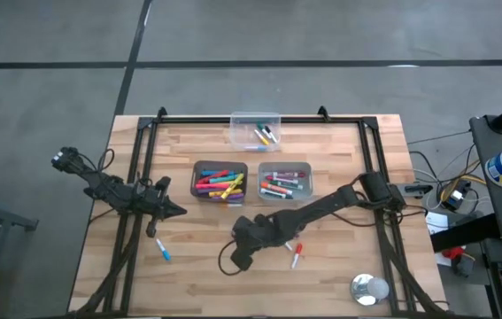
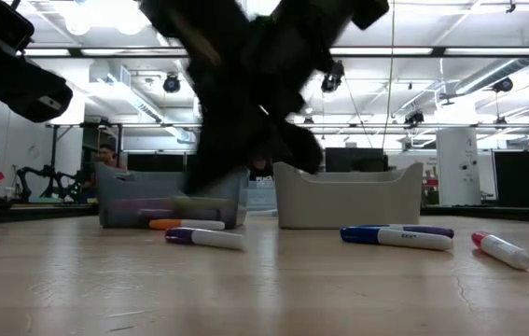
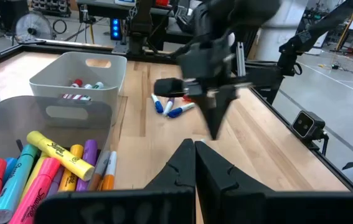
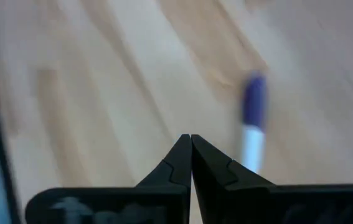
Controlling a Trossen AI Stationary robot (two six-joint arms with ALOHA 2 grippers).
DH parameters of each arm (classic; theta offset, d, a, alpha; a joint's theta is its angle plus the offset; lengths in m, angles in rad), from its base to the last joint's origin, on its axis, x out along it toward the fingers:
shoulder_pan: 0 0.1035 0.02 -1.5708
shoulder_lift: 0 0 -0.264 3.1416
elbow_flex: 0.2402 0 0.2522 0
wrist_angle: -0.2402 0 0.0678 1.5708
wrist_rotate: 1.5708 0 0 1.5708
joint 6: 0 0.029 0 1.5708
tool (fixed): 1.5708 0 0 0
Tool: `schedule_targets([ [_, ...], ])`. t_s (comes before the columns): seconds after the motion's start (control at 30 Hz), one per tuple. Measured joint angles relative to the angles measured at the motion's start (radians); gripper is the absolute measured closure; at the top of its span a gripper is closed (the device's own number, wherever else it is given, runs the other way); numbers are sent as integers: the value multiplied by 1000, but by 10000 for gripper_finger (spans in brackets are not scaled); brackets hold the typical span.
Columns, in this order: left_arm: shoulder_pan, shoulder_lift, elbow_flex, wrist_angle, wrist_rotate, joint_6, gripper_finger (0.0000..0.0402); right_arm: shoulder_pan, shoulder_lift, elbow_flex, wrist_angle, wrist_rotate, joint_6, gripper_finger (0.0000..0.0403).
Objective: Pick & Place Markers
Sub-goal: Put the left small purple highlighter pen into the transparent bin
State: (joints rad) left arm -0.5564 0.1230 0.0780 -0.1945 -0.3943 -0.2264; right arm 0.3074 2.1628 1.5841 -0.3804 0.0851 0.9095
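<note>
From above, loose markers lie on the wooden table (image 1: 339, 283): a blue-capped one (image 1: 163, 252) near the left gripper (image 1: 176, 211), a red-capped one (image 1: 296, 255) beside the right gripper (image 1: 234, 260). Two grey bins (image 1: 220, 182) and a clear tub (image 1: 255, 129) hold more. Low down, a dark arm partly hides the left bin. In each wrist view, fingers are pressed together, holding nothing; in the right one a blurred purple-capped marker (image 4: 253, 121) lies near.

Blurred purple-capped marker (image 4: 253, 121), barrel partly hidden.

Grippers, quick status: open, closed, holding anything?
Left gripper: closed, holding nothing, near the bin of highlighters.
Right gripper: closed, empty; a purple-capped marker lies beside its fingers.
</note>
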Motion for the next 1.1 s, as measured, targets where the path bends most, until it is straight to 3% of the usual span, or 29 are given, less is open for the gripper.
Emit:
schedule_targets([
  [0.23,0,0,0,0,0,-1,401,11,-2,1,56,76,-71,378],
  [0.5,0,0,0,0,0,6,401,20,-2,-1,8,94,-49,286],
  [0.63,0,0,0,0,0,6,401,16,-2,-7,-18,106,-77,259],
  [0.83,0,0,0,0,0,10,401,39,-2,-25,-4,154,-207,259],
  [1.1,0,0,0,0,0,12,401,73,-2,-51,-2,250,-240,279],
])
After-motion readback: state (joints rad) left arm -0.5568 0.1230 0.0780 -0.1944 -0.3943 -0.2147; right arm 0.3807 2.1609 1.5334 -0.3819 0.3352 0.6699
